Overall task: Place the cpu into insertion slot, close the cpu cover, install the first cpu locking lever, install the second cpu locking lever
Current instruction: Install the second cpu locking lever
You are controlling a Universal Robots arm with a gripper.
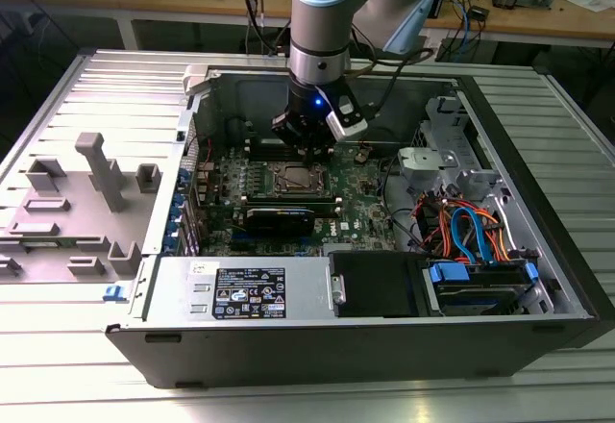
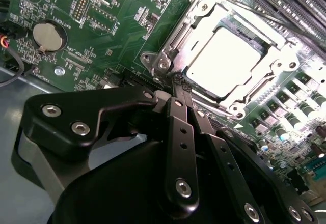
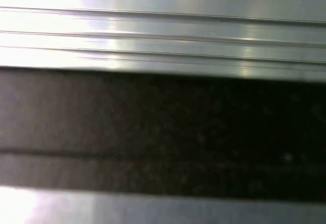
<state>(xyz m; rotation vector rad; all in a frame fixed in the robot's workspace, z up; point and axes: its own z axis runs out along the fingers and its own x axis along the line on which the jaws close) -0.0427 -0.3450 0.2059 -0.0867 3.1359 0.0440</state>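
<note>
The cpu [image 2: 221,56] lies flat in the insertion slot [image 1: 293,181] on the green motherboard [image 2: 112,10], its silver top glaring in the light. Around it sits the cpu cover [image 2: 175,40], a silver frame that appears to be lying down over the chip's edges. My gripper [image 2: 178,84] is shut, its black fingers pressed together with nothing seen between them. The tips sit at one corner of the socket, beside a silver screw post [image 2: 162,63]. In the exterior view the gripper [image 1: 306,149] hangs just behind the socket inside the open computer case [image 1: 538,279].
Black memory slots [image 2: 285,0] run close beside the socket, and a coin battery [image 2: 48,35] sits on the board. A power supply [image 1: 240,293], a drive bay with blue and orange cables [image 1: 471,236] and a grey fixture block [image 1: 96,192] surround the work area. Ribbed metal [image 3: 163,30] shows in the first wrist view.
</note>
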